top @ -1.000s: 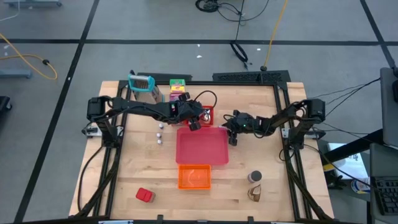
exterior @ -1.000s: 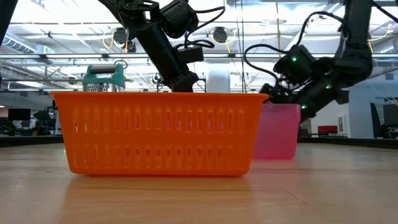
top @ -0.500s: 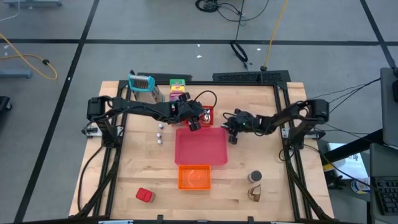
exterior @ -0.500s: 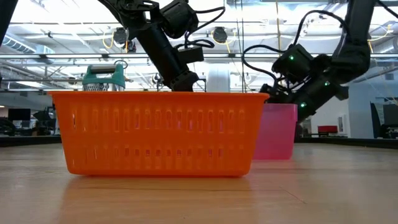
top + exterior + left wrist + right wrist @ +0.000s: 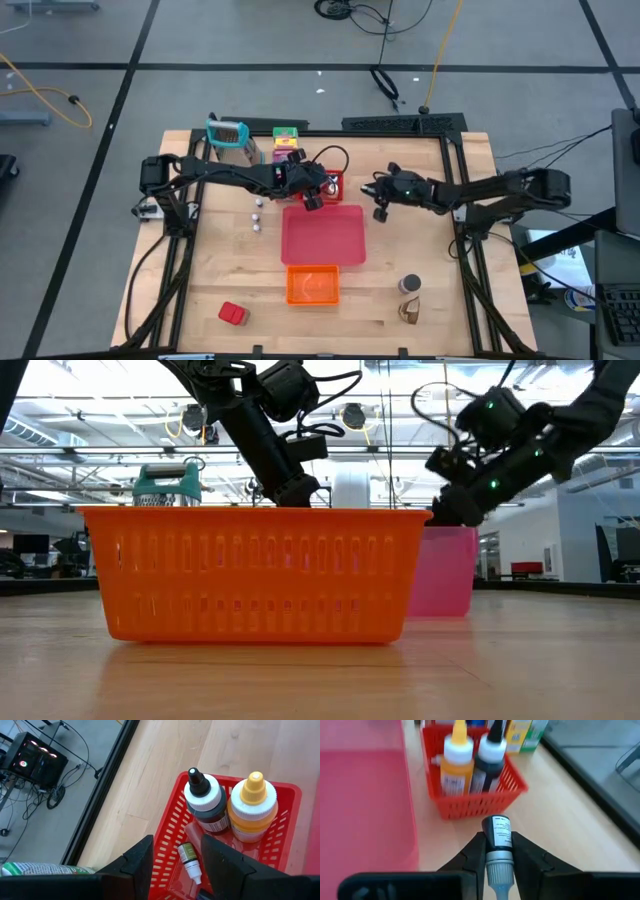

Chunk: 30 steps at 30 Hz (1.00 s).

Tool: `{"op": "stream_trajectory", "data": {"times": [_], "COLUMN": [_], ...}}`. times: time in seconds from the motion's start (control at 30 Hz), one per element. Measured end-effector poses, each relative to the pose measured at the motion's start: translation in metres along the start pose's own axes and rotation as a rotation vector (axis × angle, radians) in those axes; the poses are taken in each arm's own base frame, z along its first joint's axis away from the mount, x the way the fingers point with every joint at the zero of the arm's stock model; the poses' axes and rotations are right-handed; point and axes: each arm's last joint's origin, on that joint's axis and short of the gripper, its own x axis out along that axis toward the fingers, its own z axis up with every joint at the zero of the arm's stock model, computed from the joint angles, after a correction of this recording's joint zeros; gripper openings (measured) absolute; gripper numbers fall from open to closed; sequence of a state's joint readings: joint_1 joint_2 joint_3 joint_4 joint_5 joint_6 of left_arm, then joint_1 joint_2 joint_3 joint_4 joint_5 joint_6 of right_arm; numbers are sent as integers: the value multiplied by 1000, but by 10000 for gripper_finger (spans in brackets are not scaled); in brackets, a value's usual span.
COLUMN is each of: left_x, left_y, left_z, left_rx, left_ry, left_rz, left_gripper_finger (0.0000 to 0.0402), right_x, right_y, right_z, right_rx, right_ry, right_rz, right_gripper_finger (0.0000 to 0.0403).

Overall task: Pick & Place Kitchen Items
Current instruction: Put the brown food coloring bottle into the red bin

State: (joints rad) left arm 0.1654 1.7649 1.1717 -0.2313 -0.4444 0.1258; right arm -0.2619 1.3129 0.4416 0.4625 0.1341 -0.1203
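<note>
The right gripper [image 5: 498,851] reaches leftward, clamped on a small black dropper bottle [image 5: 498,845]. The left gripper [image 5: 172,857] hovers over the red basket [image 5: 286,827], fingers parted; the basket's near edge is cut off.

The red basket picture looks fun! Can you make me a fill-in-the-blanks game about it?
1. The red basket holds a bottle with a yellow cap and one with a ____ cap.
2. The right gripper has its fingers shut on a small ____.
3. Next to the red basket lies a big ____ tray.

Missing words: black; bottle; pink
</note>
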Motion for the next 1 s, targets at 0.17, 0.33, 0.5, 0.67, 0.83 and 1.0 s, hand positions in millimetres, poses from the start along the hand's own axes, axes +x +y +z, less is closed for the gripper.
{"op": "stream_trajectory", "data": {"times": [0.17, 0.33, 0.5, 0.67, 0.83, 1.0], "left_x": [0, 0, 0, -6, -22, -34], "left_y": [0, 2, 1, 3, 11, 16], "left_z": [0, 0, -1, 0, 1, 0], "left_rx": [-4, -5, -5, -5, -39, -41], "left_ry": [0, 7, 12, 18, 19, 35], "left_rz": [11, 58, 60, 58, 59, 56], "left_gripper_finger": [166, 166, 166, 166, 166, 166], "right_x": [-9, -6, 1, 14, 33, 53], "right_y": [-3, -3, -5, -4, -2, 0], "right_z": [16, 38, 57, 71, 77, 86], "right_rx": [32, 34, 20, 5, -11, -22], "right_ry": [-82, -143, -174, -184, -162, -154], "right_rz": [-5, 43, 39, 72, 92, 93], "right_gripper_finger": [61, 61, 61, 61, 61, 61]}}
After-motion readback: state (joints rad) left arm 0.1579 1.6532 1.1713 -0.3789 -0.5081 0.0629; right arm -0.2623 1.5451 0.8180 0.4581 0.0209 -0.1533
